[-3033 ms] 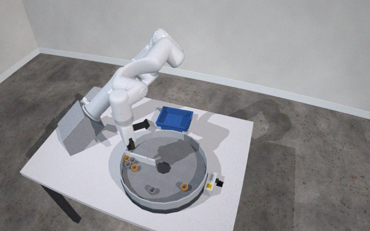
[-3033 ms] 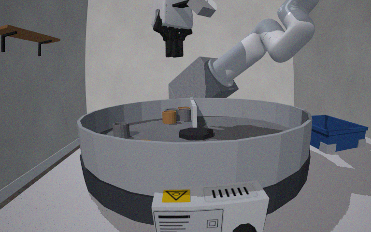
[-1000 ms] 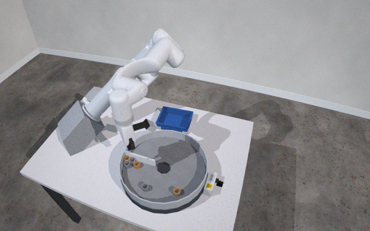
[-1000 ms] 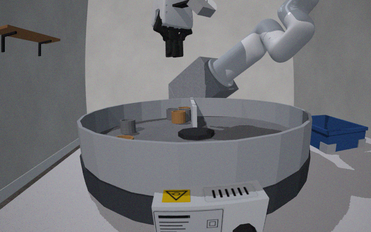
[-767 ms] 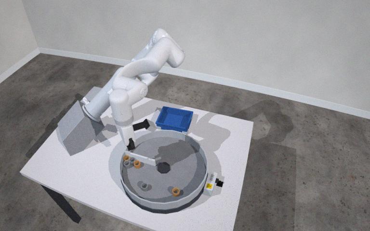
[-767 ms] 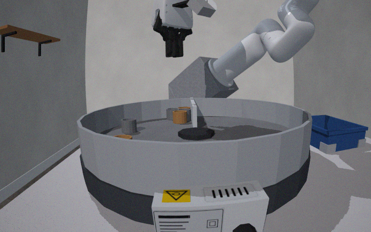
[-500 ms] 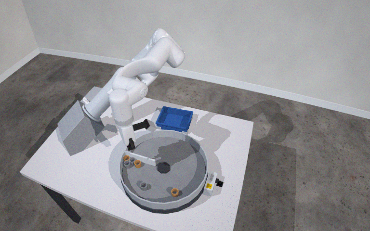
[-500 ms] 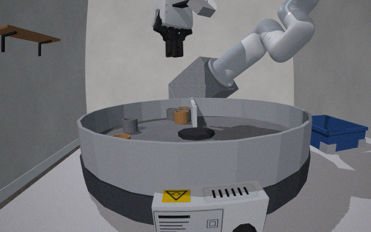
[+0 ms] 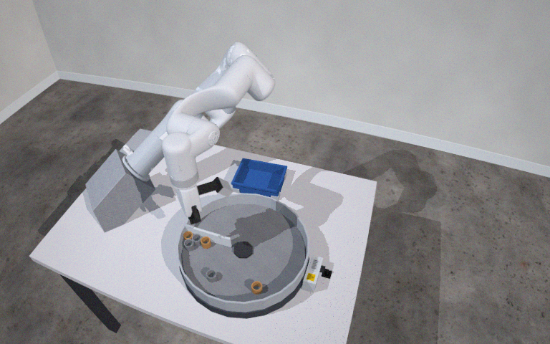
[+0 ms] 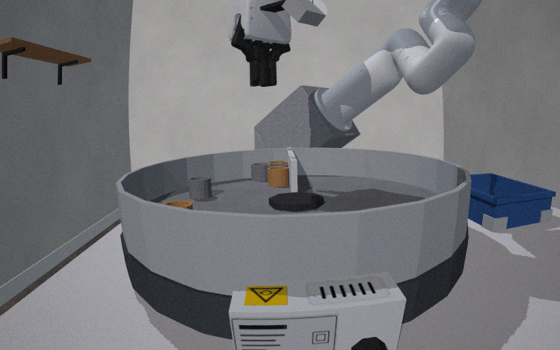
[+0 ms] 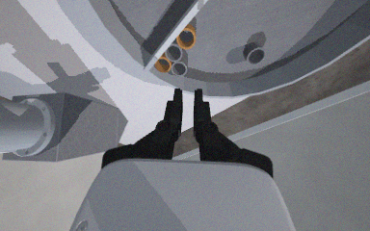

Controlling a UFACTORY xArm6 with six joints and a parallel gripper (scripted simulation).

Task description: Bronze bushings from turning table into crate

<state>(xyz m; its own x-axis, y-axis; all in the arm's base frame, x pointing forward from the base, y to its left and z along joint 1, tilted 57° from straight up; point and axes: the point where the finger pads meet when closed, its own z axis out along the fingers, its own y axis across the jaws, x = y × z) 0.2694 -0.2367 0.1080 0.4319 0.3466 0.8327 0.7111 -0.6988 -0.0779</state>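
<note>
The round grey turning table [image 9: 243, 300] [image 10: 289, 243] holds three bronze bushings [image 9: 187, 234] [image 9: 205, 241] [image 9: 256, 287] and three steel bushings [image 9: 188, 244] [image 9: 196, 237] [image 9: 211, 274]. Two of each cluster against the white divider bar [image 9: 215, 239] at the left; the wrist view shows this cluster with bronze [image 11: 186, 38] [image 11: 163, 64] and steel [image 11: 173, 52]. In the exterior view I see a bronze bushing [image 10: 277, 176] by the bar and a steel one [image 10: 200, 187]. My gripper [image 9: 194, 215] [image 10: 262, 82] [image 11: 188, 99] is partly open and empty, high above the table's back left rim. The blue crate [image 9: 243, 187] [image 10: 512, 202] stands behind the turning table and looks empty.
A black hub [image 9: 243, 249] [image 10: 295, 201] sits at the turning table's centre. A white control box [image 9: 313, 274] [image 10: 318, 313] stands against its right front side. The arm's grey base block [image 9: 109, 194] is at the table's left. A wooden shelf [image 10: 41, 51] hangs on the wall.
</note>
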